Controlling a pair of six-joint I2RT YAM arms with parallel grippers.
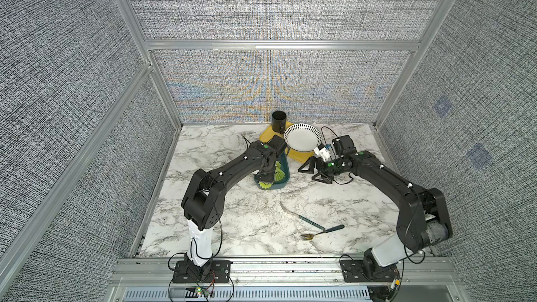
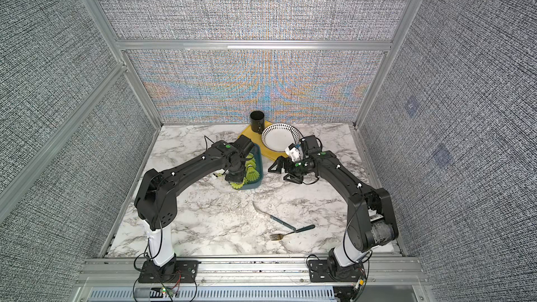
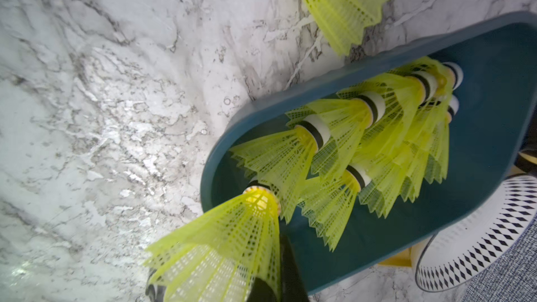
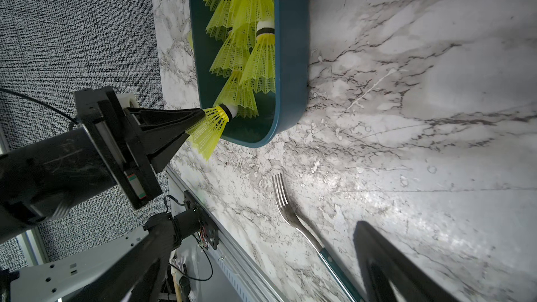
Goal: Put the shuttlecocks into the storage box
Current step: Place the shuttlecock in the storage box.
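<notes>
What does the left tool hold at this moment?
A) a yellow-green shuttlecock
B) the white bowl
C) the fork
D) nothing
A: in the right wrist view the left tool is shut on the skirt of a shuttlecock, its white tip over the end of the storage box.

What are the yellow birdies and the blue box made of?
Shuttlecocks: the skirts look like thin, see-through neon plastic, moulded as a mesh with tiny holes and ribs. The white tips could be foam or cork; it is hard to tell. Storage box: it looks like smooth dark teal plastic with a soft sheen, one moulded piece with rounded corners and no seams showing.
</notes>
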